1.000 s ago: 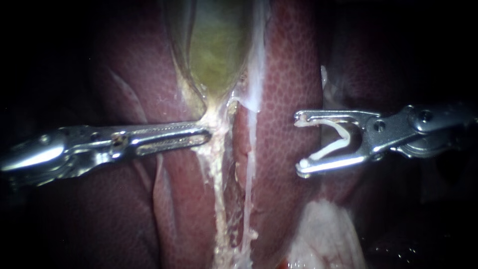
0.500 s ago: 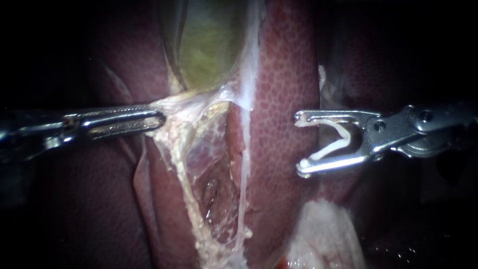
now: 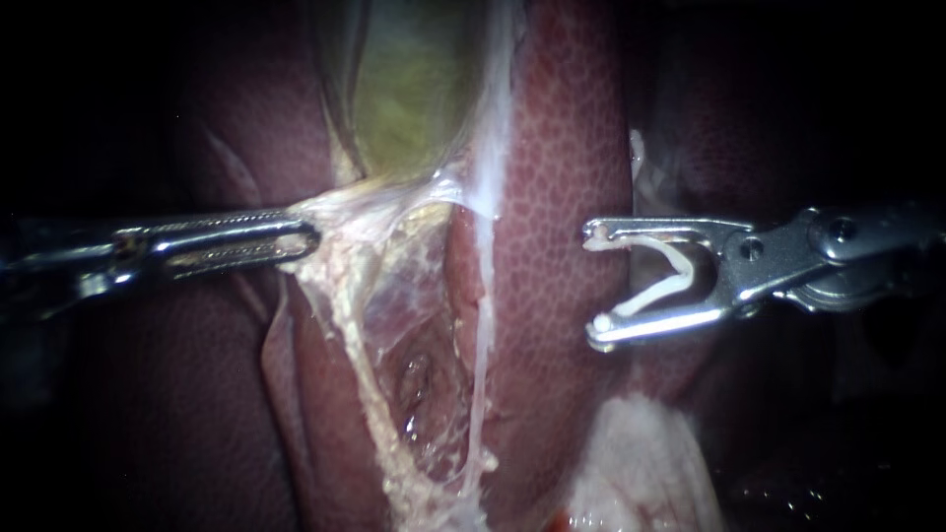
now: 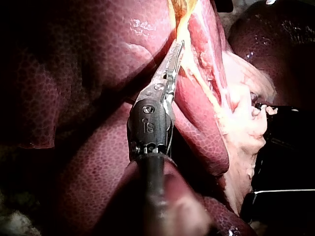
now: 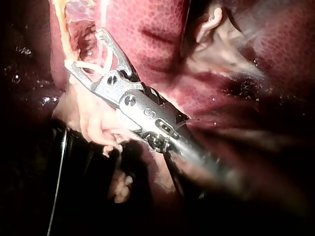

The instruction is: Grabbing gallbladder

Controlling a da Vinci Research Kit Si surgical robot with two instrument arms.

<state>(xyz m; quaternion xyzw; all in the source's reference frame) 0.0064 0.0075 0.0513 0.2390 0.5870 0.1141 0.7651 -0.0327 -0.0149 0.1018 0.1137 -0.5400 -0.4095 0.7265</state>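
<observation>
The left instrument [image 3: 296, 238] is clenched on pale tissue [image 3: 370, 209] just below the gallbladder [image 3: 414, 99]. Right of the gallbladder, the right instrument [image 3: 594, 286] holds a clip [image 3: 672, 282] in spread jaws.

Liver [image 3: 562, 167]: dark red, finely mottled, lobes either side of a central cleft. Pale filmy membrane [image 3: 394, 286] stretched across the cleft. Whitish fatty tissue [image 3: 641, 463] at the liver's lower right.

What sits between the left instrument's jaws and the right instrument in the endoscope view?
Endoscope view: pale webby tissue stretched from the left instrument, then a band of liver, before the right instrument, which holds a clip.
</observation>
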